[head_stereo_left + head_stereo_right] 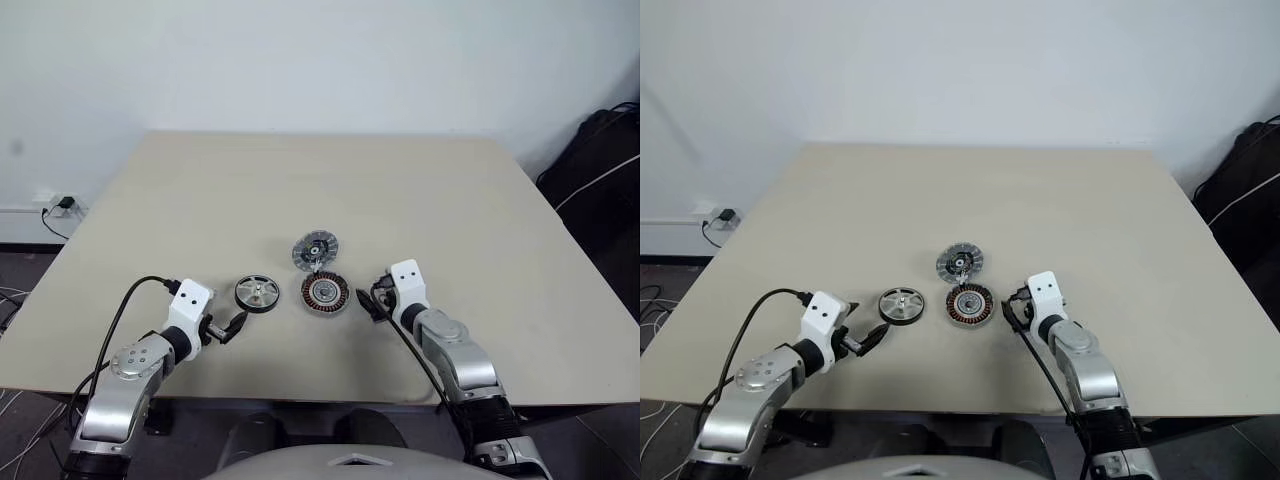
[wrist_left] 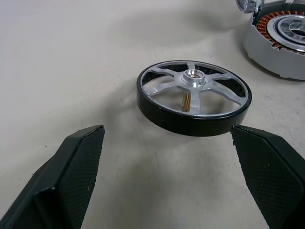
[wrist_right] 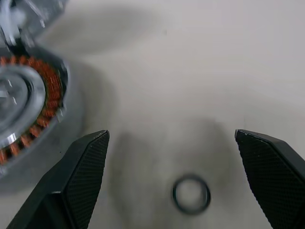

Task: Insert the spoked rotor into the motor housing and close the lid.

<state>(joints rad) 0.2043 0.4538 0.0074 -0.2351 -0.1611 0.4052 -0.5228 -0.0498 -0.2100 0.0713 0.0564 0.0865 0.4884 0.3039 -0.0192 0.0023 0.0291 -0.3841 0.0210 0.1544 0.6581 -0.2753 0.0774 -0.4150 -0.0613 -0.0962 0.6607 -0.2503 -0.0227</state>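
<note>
The spoked rotor [image 1: 258,293], black-rimmed with silver spokes, lies flat on the table [image 1: 200,200] just ahead of my left gripper [image 1: 232,325]. That gripper is open, and in the left wrist view the rotor [image 2: 194,95] sits just beyond its fingertips [image 2: 86,143]. To the rotor's right is the motor housing [image 1: 325,293] with coppery windings. The slotted silver lid [image 1: 315,250] stands raised at the housing's far edge. My right gripper [image 1: 368,300] is open beside the housing's right side, holding nothing.
In the right wrist view a small dark ring [image 3: 191,194] lies on the table between my right fingers [image 3: 81,171], next to the housing [image 3: 28,109]. A dark bag [image 1: 600,160] sits off the table's far right. A wall socket [image 1: 62,205] is at the left.
</note>
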